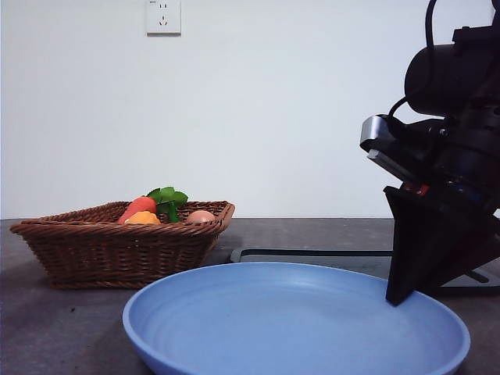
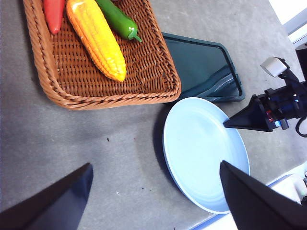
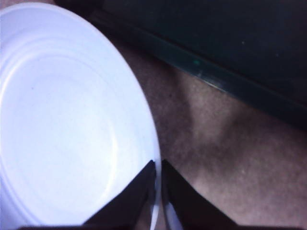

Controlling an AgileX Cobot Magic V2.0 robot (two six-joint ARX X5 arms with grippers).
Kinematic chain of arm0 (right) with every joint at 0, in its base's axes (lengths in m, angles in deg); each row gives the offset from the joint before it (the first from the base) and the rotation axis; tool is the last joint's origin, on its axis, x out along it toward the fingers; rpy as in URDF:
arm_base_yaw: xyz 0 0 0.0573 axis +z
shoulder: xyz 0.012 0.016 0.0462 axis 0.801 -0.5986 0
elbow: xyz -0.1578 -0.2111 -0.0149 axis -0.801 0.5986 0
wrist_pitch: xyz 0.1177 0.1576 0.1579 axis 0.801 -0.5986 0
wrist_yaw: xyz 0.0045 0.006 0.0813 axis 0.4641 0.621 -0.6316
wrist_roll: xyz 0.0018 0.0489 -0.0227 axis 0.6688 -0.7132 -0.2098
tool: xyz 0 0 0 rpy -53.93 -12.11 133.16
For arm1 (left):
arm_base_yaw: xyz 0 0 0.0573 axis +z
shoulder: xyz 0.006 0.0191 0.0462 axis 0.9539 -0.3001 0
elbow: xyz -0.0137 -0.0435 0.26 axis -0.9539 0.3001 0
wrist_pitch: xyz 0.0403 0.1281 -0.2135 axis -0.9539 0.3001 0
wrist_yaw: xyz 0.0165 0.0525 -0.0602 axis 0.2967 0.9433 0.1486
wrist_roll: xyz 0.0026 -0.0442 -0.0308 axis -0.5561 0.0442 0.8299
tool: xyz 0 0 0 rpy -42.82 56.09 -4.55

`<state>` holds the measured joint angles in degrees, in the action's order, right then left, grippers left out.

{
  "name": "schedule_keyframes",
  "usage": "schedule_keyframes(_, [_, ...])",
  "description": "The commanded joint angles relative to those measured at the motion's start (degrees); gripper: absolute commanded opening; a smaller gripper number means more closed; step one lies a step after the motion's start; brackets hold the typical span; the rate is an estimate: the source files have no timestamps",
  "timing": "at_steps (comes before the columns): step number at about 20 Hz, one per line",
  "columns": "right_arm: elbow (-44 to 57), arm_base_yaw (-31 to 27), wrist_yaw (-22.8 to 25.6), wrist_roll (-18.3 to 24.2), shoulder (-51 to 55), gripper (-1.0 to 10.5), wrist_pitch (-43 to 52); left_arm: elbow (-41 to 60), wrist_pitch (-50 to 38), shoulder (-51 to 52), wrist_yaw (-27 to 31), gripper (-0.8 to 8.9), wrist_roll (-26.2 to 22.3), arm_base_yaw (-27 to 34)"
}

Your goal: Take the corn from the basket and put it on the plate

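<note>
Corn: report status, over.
Corn in basket, untouched. Left gripper open, high. Right gripper shut on plate rim. Nothing blocking.

Looks like a robot lab or test room, not a real kitchen. Bare white wall [image 1: 273, 109] with one lone power socket [image 1: 163, 16], plain grey bench [image 2: 120, 158], black robot arm [image 1: 445, 156] with cabling hanging over it. Toy-looking plastic produce in a wicker basket [image 1: 117, 250], plus a blue plate [image 1: 297, 320] and a black tray [image 2: 201, 67]. Staged setup, basically.
</note>
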<state>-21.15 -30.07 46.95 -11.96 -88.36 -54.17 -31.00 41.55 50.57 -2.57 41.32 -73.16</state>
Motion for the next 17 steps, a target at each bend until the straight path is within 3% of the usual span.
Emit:
schedule_keyframes(1, [-0.7,0.3,-1.4,-0.4,2.7,0.0,-2.2,-1.4,-1.4,-1.3,-0.2,4.29,0.0,-0.1])
schedule_keyframes(9, [-1.1,0.2,-2.4,-1.0,26.0,0.0,-15.5,-1.4,-14.1,-11.0,0.5,4.28,5.3,-2.5])
schedule_keyframes(13, [-1.2,0.2,-2.1,-4.0,35.2,0.0,-17.5,-2.4,-21.4,-19.7,7.9,4.28,8.1,-8.6])
schedule_keyframes(17, [-1.5,0.2,-0.6,-5.8,39.6,0.0,-18.6,-7.6,-24.2,-31.3,19.6,4.28,8.8,-15.1])
